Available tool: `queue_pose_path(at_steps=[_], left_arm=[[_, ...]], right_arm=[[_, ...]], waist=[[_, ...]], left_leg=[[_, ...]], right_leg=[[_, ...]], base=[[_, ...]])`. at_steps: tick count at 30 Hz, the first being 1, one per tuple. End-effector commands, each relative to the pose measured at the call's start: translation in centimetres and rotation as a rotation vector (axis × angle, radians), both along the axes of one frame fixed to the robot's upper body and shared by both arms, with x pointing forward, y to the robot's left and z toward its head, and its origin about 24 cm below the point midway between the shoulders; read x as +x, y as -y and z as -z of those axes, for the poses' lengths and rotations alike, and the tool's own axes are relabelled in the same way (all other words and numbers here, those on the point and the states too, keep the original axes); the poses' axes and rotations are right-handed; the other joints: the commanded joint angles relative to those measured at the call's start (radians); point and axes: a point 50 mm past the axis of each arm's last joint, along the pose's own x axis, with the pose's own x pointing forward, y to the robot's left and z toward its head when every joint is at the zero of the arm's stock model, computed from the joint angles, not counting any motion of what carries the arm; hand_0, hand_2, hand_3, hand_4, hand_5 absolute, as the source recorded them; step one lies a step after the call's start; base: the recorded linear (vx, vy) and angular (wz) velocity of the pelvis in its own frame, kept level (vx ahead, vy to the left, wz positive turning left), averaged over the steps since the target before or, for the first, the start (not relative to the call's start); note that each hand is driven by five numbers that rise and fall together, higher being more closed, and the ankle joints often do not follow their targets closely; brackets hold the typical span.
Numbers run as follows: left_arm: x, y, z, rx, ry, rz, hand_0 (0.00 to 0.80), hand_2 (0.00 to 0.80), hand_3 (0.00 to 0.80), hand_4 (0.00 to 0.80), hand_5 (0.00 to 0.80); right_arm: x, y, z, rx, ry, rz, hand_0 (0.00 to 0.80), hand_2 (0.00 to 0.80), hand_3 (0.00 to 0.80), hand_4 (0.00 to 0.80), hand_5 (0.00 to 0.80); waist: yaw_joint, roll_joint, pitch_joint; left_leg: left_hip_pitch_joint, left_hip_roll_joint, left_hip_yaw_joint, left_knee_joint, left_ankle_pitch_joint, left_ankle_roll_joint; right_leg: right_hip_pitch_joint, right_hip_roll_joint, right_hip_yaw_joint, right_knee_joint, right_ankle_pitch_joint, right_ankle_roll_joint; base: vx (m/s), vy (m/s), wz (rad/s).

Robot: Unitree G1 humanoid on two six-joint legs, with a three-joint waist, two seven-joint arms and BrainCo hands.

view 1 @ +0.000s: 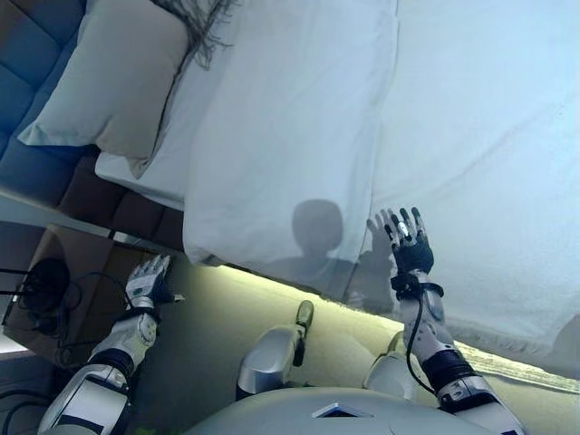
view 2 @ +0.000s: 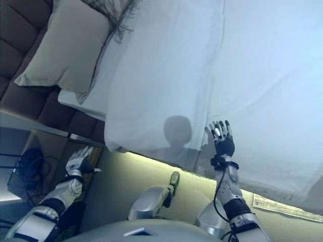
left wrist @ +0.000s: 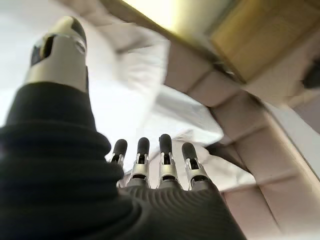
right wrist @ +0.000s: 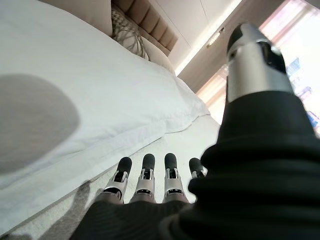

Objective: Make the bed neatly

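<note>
The bed has a white duvet [view 1: 489,136] spread over most of it with a wide folded-back band running across the bed. A beige pillow [view 1: 118,77] leans at the padded headboard [view 1: 36,54] on the left. My right hand [view 1: 406,243] is open, fingers straight, raised at the bed's near edge by the duvet; its wrist view shows the fingers [right wrist: 145,177] over the white bedding. My left hand [view 1: 148,283] is open and empty, low beside the bed near the headboard corner.
A fringed grey cushion [view 1: 204,27] lies at the top beside the beige pillow. A dark nightstand [view 1: 63,290] with cables [view 1: 41,285] stands at the lower left. A lit strip [view 1: 299,285] runs under the bed edge.
</note>
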Motion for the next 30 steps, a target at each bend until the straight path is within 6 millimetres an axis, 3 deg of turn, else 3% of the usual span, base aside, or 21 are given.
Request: queue_pose_path(at_steps=[1,5,9,13,22,28,30], left_arm=[[2.5,-1.1,-3.2,-0.201,0.219,-0.096,0.000,0.000,0.000,0.000,0.000],[4.3,1.4,-5.7,-0.524,0.340,-0.008,0.000,0.000,0.000,0.000,0.000],[4.7,4.1,-6.2,-0.742,0.360,0.047,0.000,0.000,0.000,0.000,0.000],[4.3,5.9,-6.6,-1.095,0.306,0.067,0.000,0.000,0.000,0.000,0.000],[3.4,6.0,-7.6,-1.368,0.281,0.087,0.000,0.000,0.000,0.000,0.000],[2.7,5.4,-7.6,-1.480,0.290,-0.008,0.000,0.000,0.000,0.000,0.000],[2.5,5.4,-7.5,-1.502,0.285,-0.020,0.000,0.000,0.000,0.000,0.000]], right_arm=[[0.1,-0.7,-2.0,0.036,0.129,0.040,0.000,0.000,0.000,0.000,0.000],[-0.3,-0.8,-2.2,0.060,0.142,0.089,0.000,0.000,0.000,0.000,0.000],[-0.3,-0.8,-2.4,0.032,0.126,0.116,0.000,0.000,0.000,0.000,0.000],[-0.2,-0.5,-2.5,-0.001,0.078,0.158,0.000,0.000,0.000,0.000,0.000],[-1.2,0.6,-1.2,-0.015,-0.034,0.197,0.000,0.000,0.000,0.000,0.000],[-1.6,0.7,-0.1,0.093,-0.057,0.134,0.000,0.000,0.000,0.000,0.000],[-2.0,0.7,0.3,0.056,-0.103,0.130,0.000,0.000,0.000,0.000,0.000]], waist=[[0.035,-0.040,0.006],[0.064,-0.066,0.002],[0.076,-0.083,-0.007],[0.088,-0.105,-0.023],[0.086,-0.186,-0.094],[0.062,-0.207,-0.145],[0.056,-0.211,-0.158]], left_leg=[[-0.022,0.012,-0.041,-0.060,0.065,0.005],[-0.023,0.010,-0.057,-0.051,0.058,0.010],[-0.016,0.011,-0.063,-0.047,0.056,0.014],[0.013,0.031,-0.054,-0.070,0.063,0.010],[0.077,0.094,-0.011,-0.140,0.089,-0.014],[0.135,0.139,0.050,-0.195,0.106,-0.028],[0.137,0.144,0.062,-0.200,0.108,-0.032]], right_leg=[[0.058,-0.097,0.039,0.041,0.073,0.064],[0.070,-0.089,0.026,0.037,0.089,0.065],[0.091,-0.077,0.019,0.020,0.095,0.060],[0.129,-0.044,0.011,-0.031,0.089,0.051],[0.196,0.028,0.004,-0.101,0.073,0.035],[0.234,0.076,0.019,-0.146,0.053,0.020],[0.247,0.089,0.015,-0.161,0.050,0.020]], base=[[-0.005,-0.210,0.01],[-0.012,-0.205,0.10],[0.001,-0.173,0.10],[-0.001,-0.206,0.01],[-0.021,-0.204,-0.06],[-0.027,-0.142,-0.14],[-0.059,-0.127,-0.10]])
